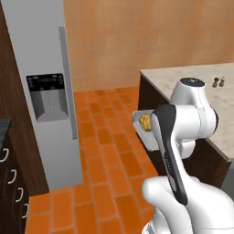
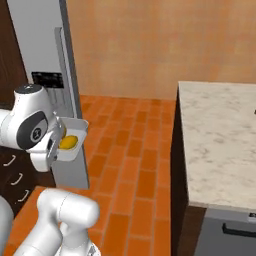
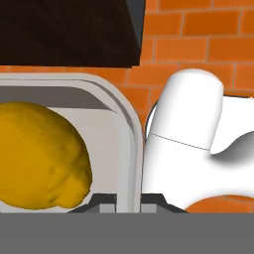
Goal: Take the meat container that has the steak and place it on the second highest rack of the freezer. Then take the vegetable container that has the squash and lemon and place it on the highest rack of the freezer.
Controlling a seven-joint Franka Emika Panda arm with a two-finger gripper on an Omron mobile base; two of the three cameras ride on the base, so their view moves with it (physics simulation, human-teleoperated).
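I have my gripper (image 3: 128, 202) clamped on the rim of the vegetable container (image 3: 130, 149), the two dark tips pinching its white wall between them at the bottom of the hand view. Inside the container, just beside that wall, lies the lemon (image 3: 37, 156), a bumpy yellow-orange lump that takes up most of the tray's floor as I see it. From the right base view the container (image 2: 75, 137) hangs in the air off the end of my arm, above the orange tiled floor (image 2: 130, 165), with the lemon (image 2: 68, 142) resting in it. From the left base view the same container (image 1: 142, 125) pokes out from behind my forearm, and a bumpy yellow-brown shape in it looks like the squash (image 1: 145, 121), though my arm hides too much for me to be sure. The freezer (image 1: 43, 91) stands to my left, tall and gray, its door open, with the long bar handle (image 1: 66, 82) along its edge and a dispenser panel (image 1: 47, 96) in its face. The stone-topped counter (image 1: 183, 77) is off to my right, well apart from the container.
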